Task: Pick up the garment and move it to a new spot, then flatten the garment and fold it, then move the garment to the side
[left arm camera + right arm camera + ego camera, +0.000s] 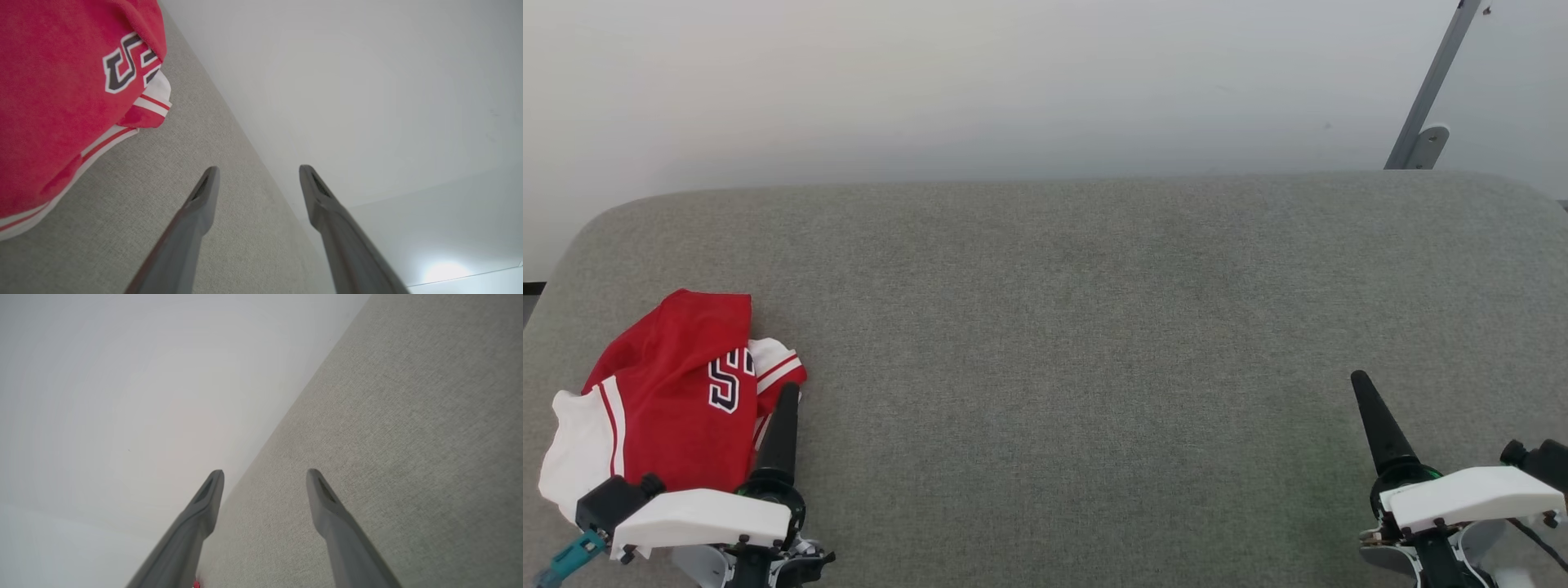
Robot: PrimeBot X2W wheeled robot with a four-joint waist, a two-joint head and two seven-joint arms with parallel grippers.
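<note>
The garment [670, 392], a red shirt with white sleeve ends and black, white-outlined lettering, lies crumpled at the near left of the grey padded table [1062, 327]. My left gripper [786, 400] hovers at its right edge, over the striped trim. In the left wrist view the left gripper [257, 173] stands open with nothing between its fingers, and the garment [61, 94] lies off to the side. My right gripper [1364, 392] is at the near right, far from the garment. The right wrist view shows the right gripper [265, 475] open over bare table [408, 437].
A pale wall rises behind the table. A grey metal strut [1429, 98] leans at the back right corner. The table's far corners are rounded, and its left edge runs close to the garment.
</note>
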